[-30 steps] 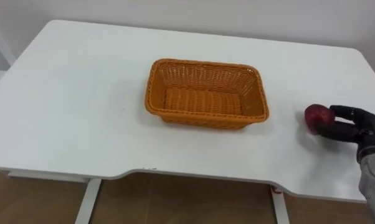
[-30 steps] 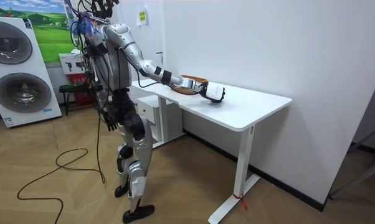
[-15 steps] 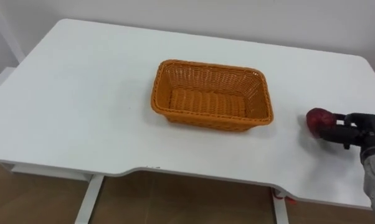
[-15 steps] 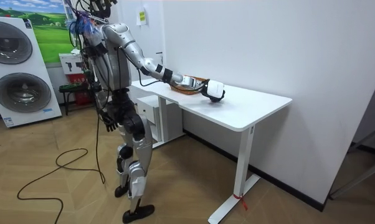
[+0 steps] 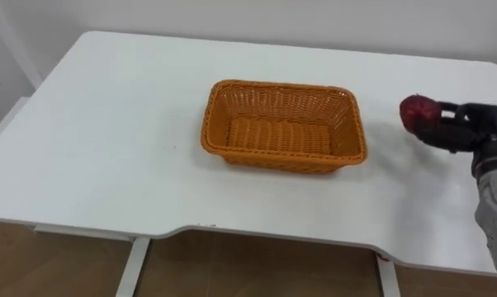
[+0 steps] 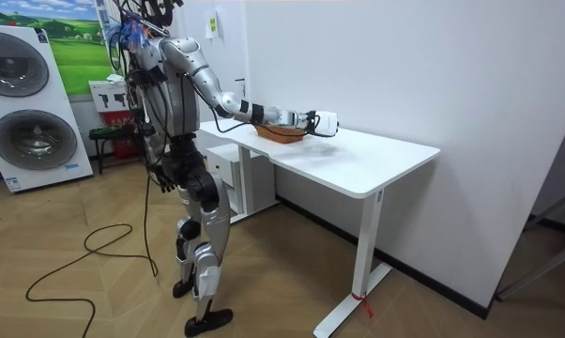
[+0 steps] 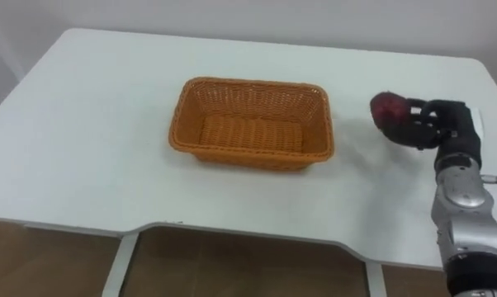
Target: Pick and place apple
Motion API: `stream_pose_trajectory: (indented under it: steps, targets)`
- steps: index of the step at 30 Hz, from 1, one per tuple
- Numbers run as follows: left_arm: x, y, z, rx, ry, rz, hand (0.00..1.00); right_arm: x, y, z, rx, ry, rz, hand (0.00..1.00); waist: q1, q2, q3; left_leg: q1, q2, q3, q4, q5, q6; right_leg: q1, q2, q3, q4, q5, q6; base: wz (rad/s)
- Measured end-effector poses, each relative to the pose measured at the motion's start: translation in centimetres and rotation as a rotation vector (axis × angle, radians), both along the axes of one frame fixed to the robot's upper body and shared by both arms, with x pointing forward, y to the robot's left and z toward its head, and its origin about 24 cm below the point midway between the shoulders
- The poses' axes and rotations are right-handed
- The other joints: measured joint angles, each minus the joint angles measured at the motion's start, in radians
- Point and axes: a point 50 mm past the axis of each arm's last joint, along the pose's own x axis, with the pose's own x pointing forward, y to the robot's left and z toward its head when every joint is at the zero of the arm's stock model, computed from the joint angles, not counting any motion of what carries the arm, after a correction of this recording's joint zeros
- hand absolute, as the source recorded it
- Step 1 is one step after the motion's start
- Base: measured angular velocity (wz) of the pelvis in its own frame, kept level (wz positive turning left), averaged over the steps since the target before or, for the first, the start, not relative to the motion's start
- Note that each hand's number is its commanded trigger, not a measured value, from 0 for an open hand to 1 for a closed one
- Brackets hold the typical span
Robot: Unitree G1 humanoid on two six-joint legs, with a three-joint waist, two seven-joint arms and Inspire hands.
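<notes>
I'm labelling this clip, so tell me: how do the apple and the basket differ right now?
The apple is dark red and round; the basket is orange, woven and rectangular. The apple is much smaller than the basket. The apple is gripped in the right hand, clear of the table in the room view, while the basket rests on the table, empty. Both are over the same white table.

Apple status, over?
Right hand shut on apple, held above table. Left hand idle at hip. Basket empty, to apple's left. Nothing between them.
</notes>
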Motion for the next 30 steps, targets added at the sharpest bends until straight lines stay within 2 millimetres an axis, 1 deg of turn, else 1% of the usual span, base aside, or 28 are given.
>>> stream_pose_trajectory:
  steps: [1,3,4,5,6,9,11,13,14,18,19,20,26,30]
  targets:
    - [0.0,0.0,0.0,0.0,0.0,0.0,0.0,0.1,0.2,0.2,-0.004,-0.009,0.009,1.0,0.001,-0.002,0.0013,0.002,0.0,0.0,0.0,0.0,0.0,0.002,0.0,0.0,0.0,0.0,0.0,0.0]
    - [0.3,-0.1,0.0,-0.002,-0.004,-0.012,0.0,0.6,1.3,1.0,-0.028,-0.039,0.059,1.0,0.0,-0.014,0.0085,0.012,-0.001,0.0,-0.001,0.0,0.0,0.017,0.0,0.0,-0.001,0.0,0.0,0.0]
    - [0.3,-0.2,-0.1,-0.004,-0.002,-0.021,0.0,0.7,1.6,1.1,-0.031,-0.045,0.071,1.0,-0.001,-0.017,0.0098,0.012,-0.001,0.0,-0.001,0.0,0.0,0.02,0.0,-0.001,-0.001,0.0,0.0,0.0]
    - [0.6,-0.4,-0.1,-0.008,-0.003,-0.039,0.0,0.8,2.1,1.5,-0.035,-0.062,0.09,1.0,-0.001,-0.023,0.0137,0.013,-0.001,0.0,-0.001,0.0,0.0,0.022,0.0,0.0,-0.002,0.0,0.0,0.0]
    - [0.8,-0.7,-0.2,-0.011,-0.006,-0.045,0.0,0.9,2.6,2.0,-0.041,-0.082,0.113,1.0,-0.001,-0.026,0.0145,0.01,-0.001,0.0,0.0,0.0,0.0,0.017,0.0,0.001,-0.002,0.0,0.0,0.0]
    - [1.1,-1.2,-0.4,-0.023,-0.013,-0.053,0.0,1.2,3.7,3.2,-0.053,-0.135,0.168,1.0,-0.003,-0.027,0.0132,0.0,-0.001,0.0,0.002,0.0,0.0,0.011,0.0,0.001,-0.002,0.0,0.0,0.0]
    - [1.4,-1.5,-0.4,-0.026,-0.014,-0.072,0.0,1.3,4.2,3.8,-0.055,-0.162,0.187,1.0,0.0,-0.022,0.0106,-0.002,0.0,0.0,0.005,0.0,0.0,0.01,0.0,0.0,-0.002,0.0,0.0,0.0]
    - [1.4,-1.7,-0.5,-0.027,-0.008,-0.09,0.0,1.4,5.2,4.2,-0.072,-0.174,0.233,1.0,-0.001,-0.016,0.0027,-0.001,0.0,0.0,0.004,0.0,0.0,0.009,0.0,0.0,-0.002,0.0,0.0,0.0]
    - [1.4,-1.7,-0.5,-0.027,-0.009,-0.09,0.0,1.4,5.4,4.2,-0.075,-0.174,0.246,1.0,-0.003,-0.015,0.0015,-0.001,0.0,0.0,0.004,0.0,0.0,0.009,0.0,0.0,-0.002,0.0,0.0,0.0]
    - [1.5,-1.7,-0.5,-0.027,-0.012,-0.089,0.0,1.5,6.3,4.5,-0.087,-0.177,0.311,1.0,-0.004,-0.014,0.0004,-0.002,0.0,0.0,0.004,0.0,0.0,0.008,0.0,-0.001,-0.002,0.0,0.0,0.0]
    - [1.5,-1.7,-0.5,-0.028,-0.012,-0.088,0.0,1.5,6.5,4.5,-0.093,-0.175,0.321,0.65,-0.003,-0.014,0.0003,-0.002,0.0,0.0,0.004,0.0,0.0,0.008,0.0,-0.001,-0.002,0.0,0.0,0.0]
    - [1.4,-1.7,-0.5,-0.029,-0.011,-0.087,0.0,1.4,6.9,4.5,-0.104,-0.173,0.346,0.0,-0.003,-0.014,0.0002,-0.002,0.0,0.0,0.004,0.0,0.0,0.008,0.0,-0.001,-0.002,0.0,0.0,0.0]
    - [1.5,-1.7,-0.5,-0.033,-0.012,-0.088,0.0,1.2,8.1,4.1,-0.14,-0.146,0.437,0.0,-0.001,-0.014,0.0002,-0.002,0.0,0.0,0.003,0.0,0.0,0.006,0.0,-0.001,-0.003,0.0,0.0,0.0]
    - [1.4,-1.7,-0.5,-0.038,-0.012,-0.089,0.0,1.2,8.3,4.1,-0.154,-0.143,0.454,0.0,0.0,-0.014,0.0,-0.002,0.0,0.0,0.003,0.0,0.0,0.006,0.0,-0.001,-0.003,0.0,0.0,0.0]
